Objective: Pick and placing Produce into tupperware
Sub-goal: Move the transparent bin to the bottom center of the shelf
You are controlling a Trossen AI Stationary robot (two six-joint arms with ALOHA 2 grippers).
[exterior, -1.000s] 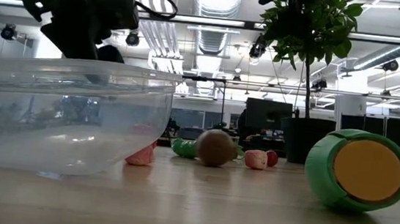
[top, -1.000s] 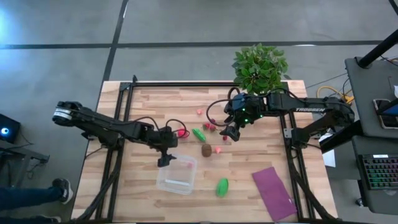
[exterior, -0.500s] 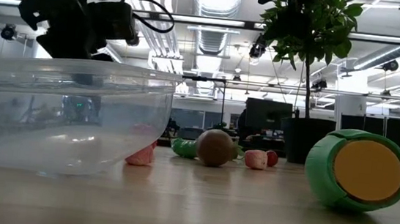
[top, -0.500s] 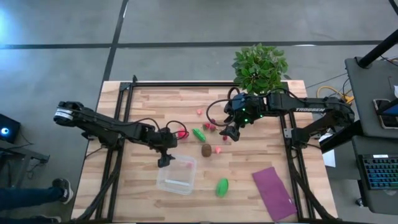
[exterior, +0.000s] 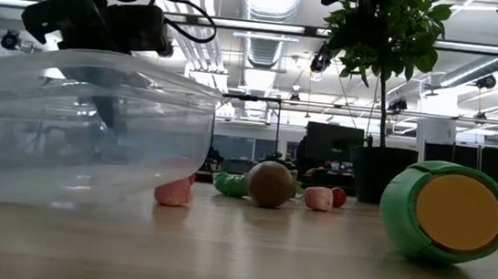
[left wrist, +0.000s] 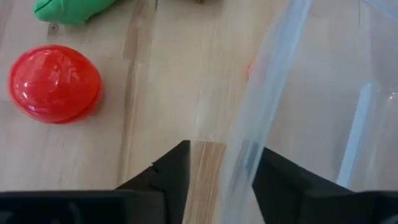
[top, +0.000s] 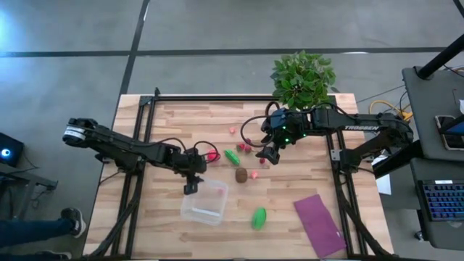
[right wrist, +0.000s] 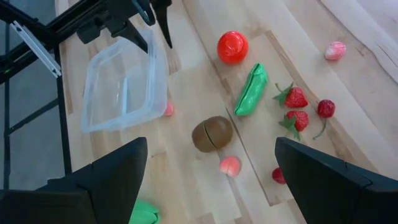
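Note:
The clear tupperware sits near the table's middle, tipped a little. My left gripper is shut on its far left corner. A red ball and a green oblong piece lie just beyond it. A brown oval, small red and pink bits and a second green piece lie on the wood. One pink bit rests against the tupperware's wall. My right gripper hangs open above the red bits, holding nothing. My left gripper has the tupperware's clear wall at the far left corner, one finger inside the box and one outside. The fingers come from above, pointing down. The held side is raised slightly, and the box's near part rests on the table.
A potted plant stands at the table's far edge behind my right arm. A flat purple cloth lies at the near right. Bare wood shows left of the tupperware and along the near edge.
My left gripper has taken hold of the tupperware's wall at the far left corner. The tupperware has tipped: in the low view its rim now slants, with the side at the gripper raised and the near part still down. The right arm has kept still.

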